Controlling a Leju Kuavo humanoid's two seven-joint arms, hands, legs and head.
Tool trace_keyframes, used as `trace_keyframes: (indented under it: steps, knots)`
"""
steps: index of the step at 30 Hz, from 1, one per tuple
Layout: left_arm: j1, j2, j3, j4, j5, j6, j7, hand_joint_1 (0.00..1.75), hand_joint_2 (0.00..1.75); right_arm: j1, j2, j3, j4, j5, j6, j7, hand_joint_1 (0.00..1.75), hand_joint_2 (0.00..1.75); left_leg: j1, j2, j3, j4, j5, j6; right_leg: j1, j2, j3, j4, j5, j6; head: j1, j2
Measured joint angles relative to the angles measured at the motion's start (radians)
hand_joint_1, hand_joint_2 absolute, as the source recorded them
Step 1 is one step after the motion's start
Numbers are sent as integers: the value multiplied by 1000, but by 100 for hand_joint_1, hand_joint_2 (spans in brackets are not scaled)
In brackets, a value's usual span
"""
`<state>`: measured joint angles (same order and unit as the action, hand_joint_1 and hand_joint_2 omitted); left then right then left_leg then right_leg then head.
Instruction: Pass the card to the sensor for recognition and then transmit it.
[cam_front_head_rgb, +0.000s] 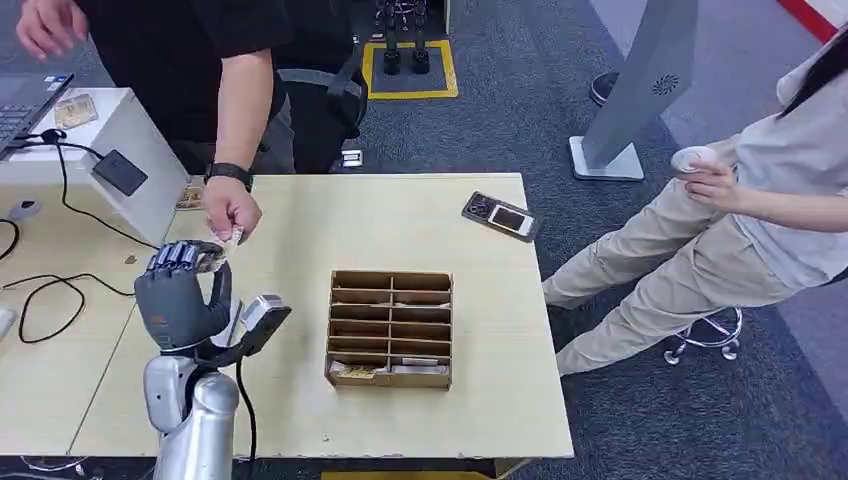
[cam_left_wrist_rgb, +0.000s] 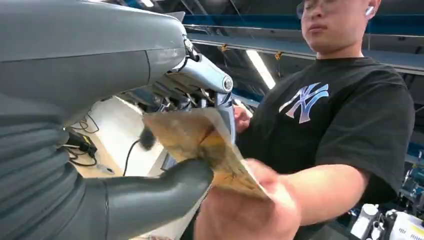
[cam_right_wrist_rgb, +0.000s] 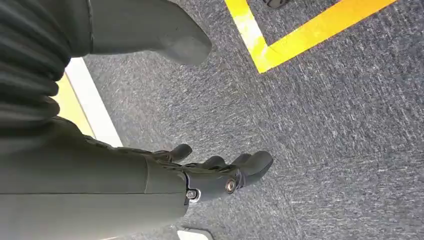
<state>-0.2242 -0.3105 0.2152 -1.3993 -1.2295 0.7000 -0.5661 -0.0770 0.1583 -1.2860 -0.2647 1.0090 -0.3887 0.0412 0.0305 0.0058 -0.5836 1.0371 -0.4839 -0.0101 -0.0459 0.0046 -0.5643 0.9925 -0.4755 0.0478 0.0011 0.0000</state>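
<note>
A tan, worn-looking card (cam_front_head_rgb: 227, 241) (cam_left_wrist_rgb: 199, 143) sits between the thumb and fingers of my left hand (cam_front_head_rgb: 181, 293) (cam_left_wrist_rgb: 150, 197), raised over the left part of the table (cam_front_head_rgb: 300, 225). A person's hand (cam_front_head_rgb: 230, 211) (cam_left_wrist_rgb: 248, 212) grips the card's other end from across the table. A black square pad (cam_front_head_rgb: 120, 172), possibly the sensor, lies on the slanted white box (cam_front_head_rgb: 150, 140) just behind and left of the card. My right hand (cam_right_wrist_rgb: 215, 175) hangs over grey carpet with its fingers apart and nothing in it.
A wooden compartment box (cam_front_head_rgb: 390, 325) with cards in its front slots stands mid-table. A dark device (cam_front_head_rgb: 502, 216) lies at the far right edge. A laptop (cam_front_head_rgb: 25, 105) and cables (cam_front_head_rgb: 60, 285) are on the left. A second person (cam_front_head_rgb: 760, 200) sits at the right.
</note>
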Motion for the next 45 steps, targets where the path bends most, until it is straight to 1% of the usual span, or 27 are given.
trace_keyframes:
  steps: [5,15,20,24,27,31,33,35,36,40,43,45]
  knots:
    - [0,0,0,2,0,0,-11,175,175,0,0,0,0,2,0,0,0,175,0,0,0,0,0,0,0,0,0,0,0,0,0,0]
    - [1,0,6,2,38,0,-47,175,175,0,-2,3,0,3,0,0,0,175,0,0,0,0,0,0,0,0,0,0,0,0,0,0]
    - [4,0,26,2,23,0,-54,175,175,0,-2,3,1,2,0,5,0,175,0,0,0,0,0,0,0,0,0,0,0,0,0,0]
    - [11,0,79,2,0,0,-71,175,175,1,-2,3,1,-1,0,8,0,175,0,0,0,0,0,0,0,0,0,0,0,0,0,0]
    - [20,-4,164,6,-28,0,-93,175,175,2,-2,4,1,-7,-1,9,0,175,0,0,0,0,0,0,0,0,0,0,0,0,0,0]
    - [37,-6,260,28,-68,0,-94,175,175,2,-2,3,1,-22,-4,9,0,175,0,0,0,0,0,0,0,0,0,0,0,0,0,0]
    - [47,-5,287,46,-92,0,-45,175,175,2,-2,2,5,-21,-19,-3,0,175,0,0,-1,0,0,0,0,0,0,0,0,0,0,0]
    - [71,-1,289,55,-104,0,30,175,175,2,-2,-7,8,-8,-19,-6,0,175,0,0,-1,0,0,0,0,0,0,0,0,0,0,0]
    - [83,0,289,62,-123,0,50,175,175,3,-2,-10,8,-1,-18,-2,0,175,0,0,-1,0,0,0,0,0,0,0,0,0,0,0]
    - [113,2,299,105,-187,0,87,175,175,2,-2,-24,8,2,-15,8,0,175,0,0,-1,0,0,0,0,-1,0,0,-1,0,0,0]
    - [131,4,299,132,-200,0,116,175,175,4,-2,-29,8,2,-15,8,0,175,0,0,-1,0,0,0,0,-1,0,0,-1,0,0,0]
    - [140,5,299,145,-209,0,119,175,175,4,-2,-29,8,3,-15,8,0,175,0,0,-1,0,0,0,0,-1,0,0,-1,0,0,0]
